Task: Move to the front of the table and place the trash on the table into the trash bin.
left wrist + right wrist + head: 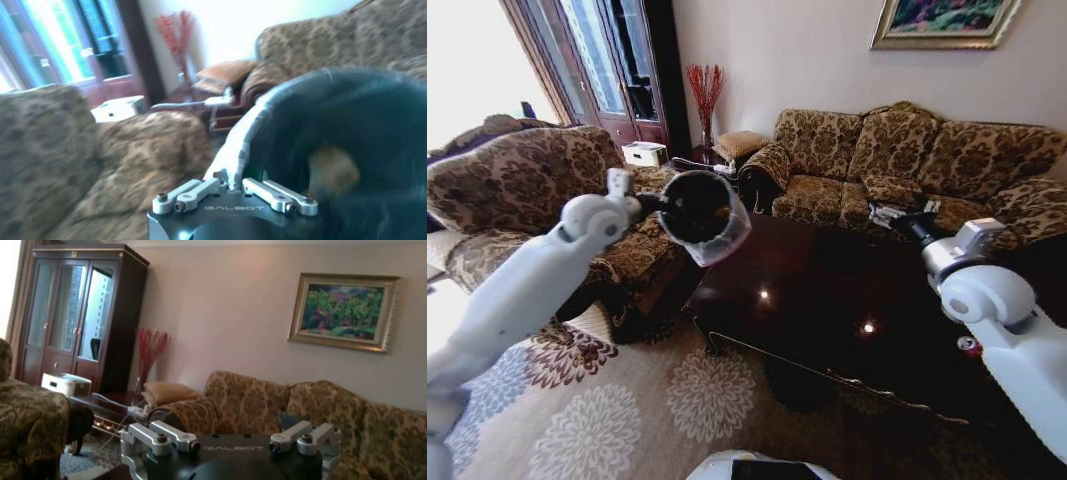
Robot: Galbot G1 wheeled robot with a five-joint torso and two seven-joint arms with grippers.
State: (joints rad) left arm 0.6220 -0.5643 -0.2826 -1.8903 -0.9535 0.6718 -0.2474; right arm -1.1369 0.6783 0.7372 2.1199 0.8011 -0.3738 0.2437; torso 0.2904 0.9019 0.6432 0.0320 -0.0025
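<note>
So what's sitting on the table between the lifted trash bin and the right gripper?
Nothing: in the head view, the table between the trash bin and the right gripper is bare glossy wood with light reflections.

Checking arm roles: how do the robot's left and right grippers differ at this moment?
The left gripper is shut on the rim of the round black trash bin with white liner, lifted beside the dark glossy wooden table. The right gripper is open, holding nothing, raised over the table's far right side. Both are off the tabletop.

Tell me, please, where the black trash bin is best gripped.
Grip the trash bin at its lined rim, coming from the open end, one finger inside: the round wall looks too wide to span. The left tool pinches it there.
</note>
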